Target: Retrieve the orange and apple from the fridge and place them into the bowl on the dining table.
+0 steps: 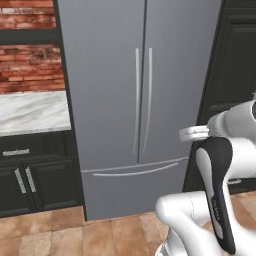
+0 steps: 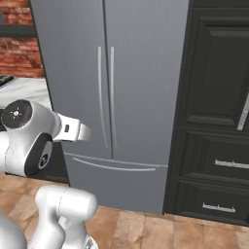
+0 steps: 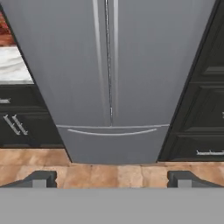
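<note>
Across the middle of my left base view stands the fridge (image 1: 135,100), both upper doors closed flush and the bottom drawer (image 1: 132,187) pushed in. That puts me at the very start, by my reading: no door is open, so the orange and apple are still out of sight and out of reach, and every step is left — open a door, lift out each fruit, drive to the dining table, drop them in the bowl.

Its long axis runs vertically, top edge past the upper frame, base on the tiled floor (image 1: 50,232). It faces me nearly square-on in the hand view, and the two thin handles (image 3: 105,61) run upright on either side of the centre seam.

My gripper (image 3: 112,178) is spread wide and empty, fingertips at the lower left and lower right of the hand view, well apart from the fridge.

Black cabinets (image 2: 219,121) flank the fridge at right; a marble counter (image 1: 32,112) and brick wall (image 1: 30,65) sit at left.
</note>
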Robot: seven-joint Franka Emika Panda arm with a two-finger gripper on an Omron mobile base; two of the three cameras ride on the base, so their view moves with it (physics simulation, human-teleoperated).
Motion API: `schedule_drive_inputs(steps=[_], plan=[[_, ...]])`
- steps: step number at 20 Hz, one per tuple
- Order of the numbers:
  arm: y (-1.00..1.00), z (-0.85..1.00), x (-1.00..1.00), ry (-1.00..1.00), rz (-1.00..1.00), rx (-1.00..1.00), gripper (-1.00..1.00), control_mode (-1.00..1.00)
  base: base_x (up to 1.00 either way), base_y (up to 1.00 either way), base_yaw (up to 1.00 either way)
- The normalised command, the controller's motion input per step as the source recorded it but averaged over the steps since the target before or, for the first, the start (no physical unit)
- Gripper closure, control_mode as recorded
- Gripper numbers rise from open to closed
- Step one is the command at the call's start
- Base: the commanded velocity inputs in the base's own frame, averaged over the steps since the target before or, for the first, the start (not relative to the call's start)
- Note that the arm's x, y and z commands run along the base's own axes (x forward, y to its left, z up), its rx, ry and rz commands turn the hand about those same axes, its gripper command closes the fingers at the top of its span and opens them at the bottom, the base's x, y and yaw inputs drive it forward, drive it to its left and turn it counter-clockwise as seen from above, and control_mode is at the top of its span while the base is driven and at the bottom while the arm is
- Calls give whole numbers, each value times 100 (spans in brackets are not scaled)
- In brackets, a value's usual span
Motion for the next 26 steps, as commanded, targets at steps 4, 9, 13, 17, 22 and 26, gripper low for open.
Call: schedule_drive_inputs(steps=[4,9,13,17,22,26], plan=[[-26,17,65,-23,-3,0,-100,-100,0,0,0],[-14,4,55,-12,-1,0,-100,-100,0,0,0],[0,0,40,-4,0,0,-100,-100,0,0,0],[0,2,30,0,0,0,-100,-100,0,0,0],[0,31,29,0,0,0,-100,-100,0,0,0],[0,33,36,0,0,0,-100,-100,0,0,0]])
